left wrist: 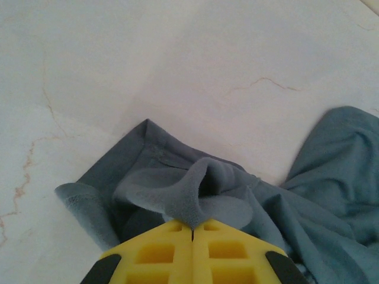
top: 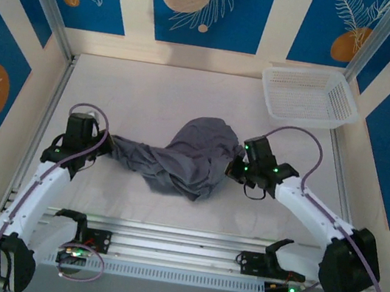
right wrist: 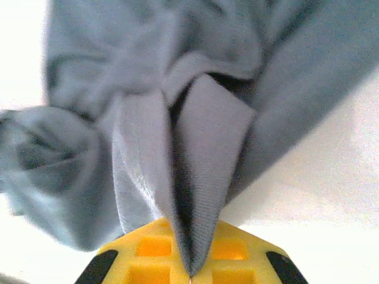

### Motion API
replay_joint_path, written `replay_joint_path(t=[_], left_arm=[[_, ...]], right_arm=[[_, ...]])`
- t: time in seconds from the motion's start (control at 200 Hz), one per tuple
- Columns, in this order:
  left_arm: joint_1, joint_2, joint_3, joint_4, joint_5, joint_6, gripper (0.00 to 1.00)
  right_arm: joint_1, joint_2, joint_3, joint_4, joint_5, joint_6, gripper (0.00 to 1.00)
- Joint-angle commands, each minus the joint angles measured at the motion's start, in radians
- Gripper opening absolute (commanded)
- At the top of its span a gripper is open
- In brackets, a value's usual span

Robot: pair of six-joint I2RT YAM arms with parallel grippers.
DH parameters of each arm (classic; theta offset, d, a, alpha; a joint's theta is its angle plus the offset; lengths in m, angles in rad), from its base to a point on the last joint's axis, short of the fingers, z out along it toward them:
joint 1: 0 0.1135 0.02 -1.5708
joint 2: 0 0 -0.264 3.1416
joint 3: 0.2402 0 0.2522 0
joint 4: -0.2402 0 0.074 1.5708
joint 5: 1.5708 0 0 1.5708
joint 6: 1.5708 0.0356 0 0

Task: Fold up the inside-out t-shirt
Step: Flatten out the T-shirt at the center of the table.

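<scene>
Left pincer [left wrist: 192,229], right pincer [right wrist: 190,271] (both closed)

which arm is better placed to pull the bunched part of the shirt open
Probably the right. The right fingers are shut on a fold of the t-shirt beside its bunched heap; the left fingers pinch the thin stretched-out end, away from it.

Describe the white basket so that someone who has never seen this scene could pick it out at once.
Start at the pale table ringed by blue and cream panels. Look to its far right corner, where a white mesh basket sits. Unlike the crumpled dark grey t-shirt mid-table, it is rigid, rectangular and empty.
</scene>
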Motion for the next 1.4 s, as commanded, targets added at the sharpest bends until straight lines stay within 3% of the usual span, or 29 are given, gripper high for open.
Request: replay_joint_path(t=[0.0,0.18,0.34,0.545,0.69,0.795,0.86,0.97,1.11,1.32,1.395], left_arm=[[0.008,-0.025,0.101,-0.052,0.058,0.061,0.02],[0.008,-0.089,0.332,-0.192,-0.071,0.166,0.00],[0.009,-0.130,0.589,-0.245,-0.204,0.217,0.00],[0.007,-0.197,0.782,-0.193,-0.238,0.225,0.00],[0.008,-0.198,0.811,-0.171,-0.219,0.217,0.00],[0.008,-0.171,0.724,-0.154,-0.200,0.208,0.00],[0.007,-0.135,0.641,-0.156,-0.192,0.195,0.00],[0.010,-0.059,0.483,-0.146,-0.176,0.177,0.00],[0.010,-0.013,0.319,-0.103,-0.191,0.166,0.00],[0.010,-0.036,0.229,-0.083,-0.214,0.158,0.00],[0.010,-0.041,0.225,-0.082,-0.219,0.161,0.00]], right_arm=[[0.006,-0.078,0.077,-0.077,0.008,-0.014,0.00],[-0.031,-0.245,0.236,-0.179,0.134,-0.082,0.00],[-0.056,-0.414,0.346,-0.144,0.258,-0.105,0.00],[-0.058,-0.479,0.461,-0.132,0.234,-0.139,0.00],[-0.057,-0.445,0.395,-0.120,0.210,-0.145,0.00],[-0.057,-0.369,0.207,-0.036,0.120,-0.086,0.02],[-0.057,-0.289,0.055,0.066,0.037,-0.041,0.10],[-0.057,-0.152,-0.071,0.101,-0.010,-0.012,0.38],[-0.049,-0.135,-0.115,0.049,0.008,-0.062,0.50],[-0.060,-0.110,-0.170,-0.159,0.294,0.105,0.64],[-0.077,-0.087,-0.200,-0.172,0.319,0.161,0.77]])
